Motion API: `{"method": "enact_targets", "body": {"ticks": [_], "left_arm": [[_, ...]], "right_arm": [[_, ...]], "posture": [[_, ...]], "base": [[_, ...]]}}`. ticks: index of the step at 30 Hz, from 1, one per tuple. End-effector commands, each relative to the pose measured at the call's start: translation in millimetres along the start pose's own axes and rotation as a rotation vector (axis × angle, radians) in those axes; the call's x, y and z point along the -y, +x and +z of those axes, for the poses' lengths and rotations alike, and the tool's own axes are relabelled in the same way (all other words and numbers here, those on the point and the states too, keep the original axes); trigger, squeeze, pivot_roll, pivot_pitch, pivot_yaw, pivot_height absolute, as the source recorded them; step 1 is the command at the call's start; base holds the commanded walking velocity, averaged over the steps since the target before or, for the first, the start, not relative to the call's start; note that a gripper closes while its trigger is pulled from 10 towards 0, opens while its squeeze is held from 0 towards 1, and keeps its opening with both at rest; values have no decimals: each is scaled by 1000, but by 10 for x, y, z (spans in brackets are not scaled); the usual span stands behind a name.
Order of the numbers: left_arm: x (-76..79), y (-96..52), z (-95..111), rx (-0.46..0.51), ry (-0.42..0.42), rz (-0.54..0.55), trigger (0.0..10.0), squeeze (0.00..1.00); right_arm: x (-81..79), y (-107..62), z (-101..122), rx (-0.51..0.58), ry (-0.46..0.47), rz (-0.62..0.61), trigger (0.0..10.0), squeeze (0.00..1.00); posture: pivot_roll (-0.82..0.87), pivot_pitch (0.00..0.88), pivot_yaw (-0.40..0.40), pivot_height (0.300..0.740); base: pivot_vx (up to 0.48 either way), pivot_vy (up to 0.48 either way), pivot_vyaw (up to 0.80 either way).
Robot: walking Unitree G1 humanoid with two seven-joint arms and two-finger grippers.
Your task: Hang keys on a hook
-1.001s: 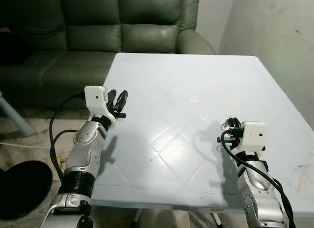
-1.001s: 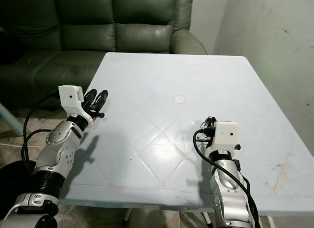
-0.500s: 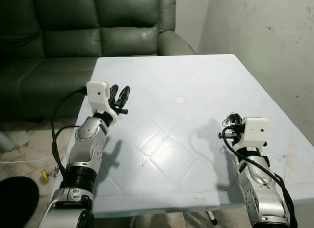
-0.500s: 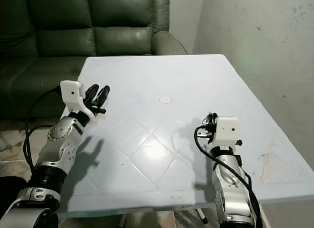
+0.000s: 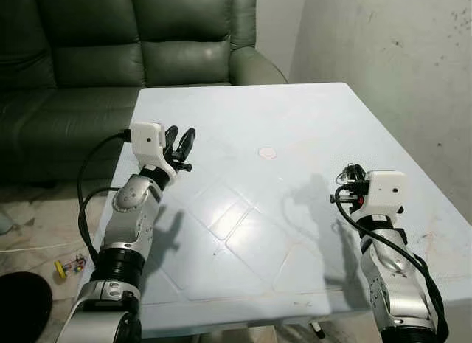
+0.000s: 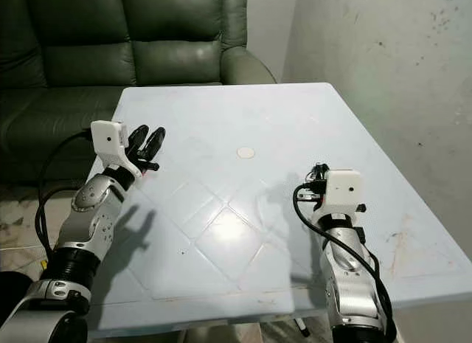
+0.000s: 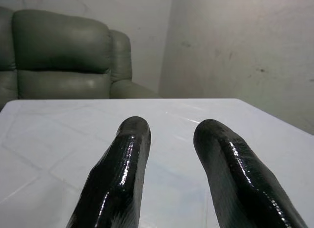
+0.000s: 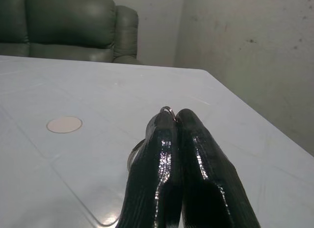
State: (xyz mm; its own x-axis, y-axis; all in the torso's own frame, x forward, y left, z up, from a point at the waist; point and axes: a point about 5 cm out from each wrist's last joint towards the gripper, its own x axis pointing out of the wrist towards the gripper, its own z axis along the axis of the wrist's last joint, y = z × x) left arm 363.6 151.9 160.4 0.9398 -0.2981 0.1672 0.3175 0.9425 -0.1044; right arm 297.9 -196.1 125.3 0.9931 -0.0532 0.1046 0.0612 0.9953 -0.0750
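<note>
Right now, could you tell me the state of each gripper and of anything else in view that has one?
left gripper: open, fingers apart, raised above the table's left edge.
right gripper: shut on the key ring, raised above the table's right side.
key ring: pinched between the right fingertips, a metal loop poking out.
table: white, upright, a round cap at its centre.
sofa: green, behind the table.

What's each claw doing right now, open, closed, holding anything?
Left claw: open, empty, raised over the white table.
Right claw: closed on a key ring, held above the table.
</note>
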Motion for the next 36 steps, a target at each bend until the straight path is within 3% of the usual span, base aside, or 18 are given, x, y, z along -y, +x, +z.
{"method": "enact_targets", "body": {"ticks": [1, 8, 36], "left_arm": [[5, 46, 72, 17, 29, -13, 10000, 0], [-8, 53, 67, 19, 7, 14, 10000, 0], [-22, 48, 76, 38, -13, 69, 10000, 0]], "right_arm": [[20, 35, 53, 24, -7, -3, 10000, 0], [8, 37, 44, 23, -7, -2, 10000, 0], [50, 45, 70, 23, -6, -17, 10000, 0]], "posture": [[18, 0, 4, 740], [24, 0, 2, 740], [35, 0, -4, 740]], "base": [[0, 0, -750], [0, -362, -754], [0, 0, -750]]}}
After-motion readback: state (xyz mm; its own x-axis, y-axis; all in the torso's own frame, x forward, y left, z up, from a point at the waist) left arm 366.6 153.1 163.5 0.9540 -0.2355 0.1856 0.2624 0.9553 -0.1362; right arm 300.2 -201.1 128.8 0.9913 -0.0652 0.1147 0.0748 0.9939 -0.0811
